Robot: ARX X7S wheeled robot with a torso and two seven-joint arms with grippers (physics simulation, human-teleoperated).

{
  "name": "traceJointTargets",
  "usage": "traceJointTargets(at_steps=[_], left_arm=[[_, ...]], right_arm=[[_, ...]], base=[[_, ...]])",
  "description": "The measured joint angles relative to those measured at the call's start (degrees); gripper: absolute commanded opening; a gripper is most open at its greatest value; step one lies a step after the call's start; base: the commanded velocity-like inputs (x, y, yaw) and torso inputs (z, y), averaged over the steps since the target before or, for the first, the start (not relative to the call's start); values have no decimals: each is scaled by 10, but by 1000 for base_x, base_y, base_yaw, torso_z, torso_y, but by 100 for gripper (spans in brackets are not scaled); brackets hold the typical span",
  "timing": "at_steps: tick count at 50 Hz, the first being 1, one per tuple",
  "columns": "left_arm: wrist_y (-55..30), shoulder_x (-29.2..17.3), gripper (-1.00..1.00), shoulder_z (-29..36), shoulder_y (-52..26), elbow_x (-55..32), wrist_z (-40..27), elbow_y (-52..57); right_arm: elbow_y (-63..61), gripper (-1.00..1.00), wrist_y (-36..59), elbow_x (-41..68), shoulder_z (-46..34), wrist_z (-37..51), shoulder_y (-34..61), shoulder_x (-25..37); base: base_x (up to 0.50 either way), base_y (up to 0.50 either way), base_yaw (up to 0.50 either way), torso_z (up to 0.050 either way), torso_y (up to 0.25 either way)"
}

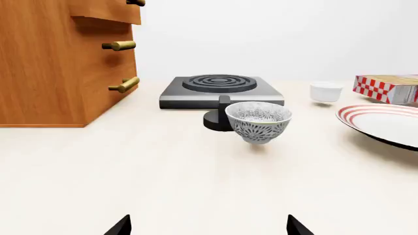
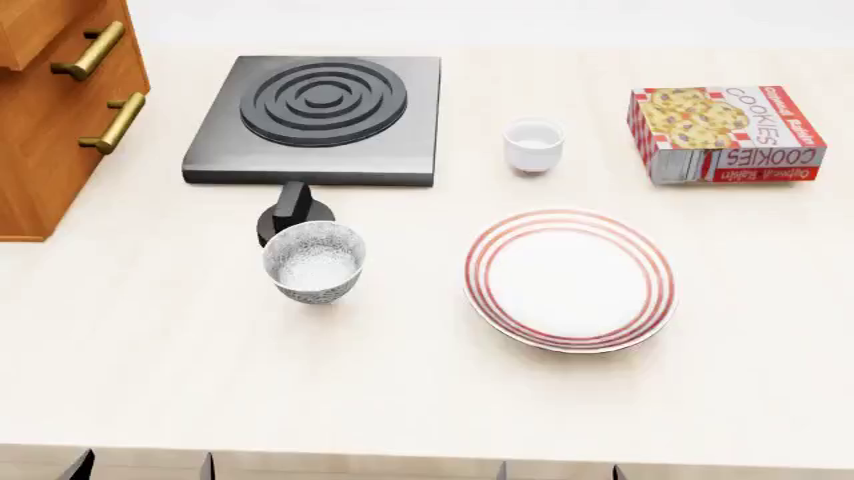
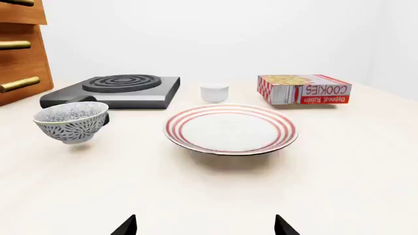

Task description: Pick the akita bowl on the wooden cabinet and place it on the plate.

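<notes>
Two pairs of dark fingertips [image 1: 121, 226] [image 3: 127, 226] show, spread wide apart and holding nothing, on the left gripper [image 1: 209, 227] and right gripper [image 3: 205, 226]. One patterned bowl [image 2: 314, 262] stands on the counter [image 2: 400, 390] just before the stove's knob [image 2: 294, 213], left of the plate [image 2: 570, 280], well apart from the wooden cabinet [image 2: 47, 140].

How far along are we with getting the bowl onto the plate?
Nothing looks done yet. The red-ringed white plate is bare. The only blue-patterned white bowl in view stands on the pale counter in front of the grey stove, not on the orange-brown wooden cabinet. Left pincer and right pincer are open, holding nothing. Grasp and placement remain.
</notes>
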Motion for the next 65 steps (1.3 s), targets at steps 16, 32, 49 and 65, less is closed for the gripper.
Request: traceJointTargets(at_steps=[16, 32, 49, 65], left_arm=[[-4, -18, 100, 21, 4, -22, -21, 7], [-3, -34, 100, 41, 3, -34, -45, 9], [-1, -47, 100, 56, 2, -49, -58, 9], [-9, -57, 100, 70, 0, -58, -71, 11]], right_arm=[[-9, 100, 2, 36, -15, 27, -5, 18], [-11, 100, -1, 58, -32, 47, -5, 34], [-10, 100, -4, 72, -45, 63, -2, 46], [-11, 100, 3, 85, -57, 74, 0, 58]], base=[[0, 0, 0, 0, 0], [0, 0, 0, 2, 0], [0, 0, 0, 50, 0], [0, 0, 0, 50, 0]])
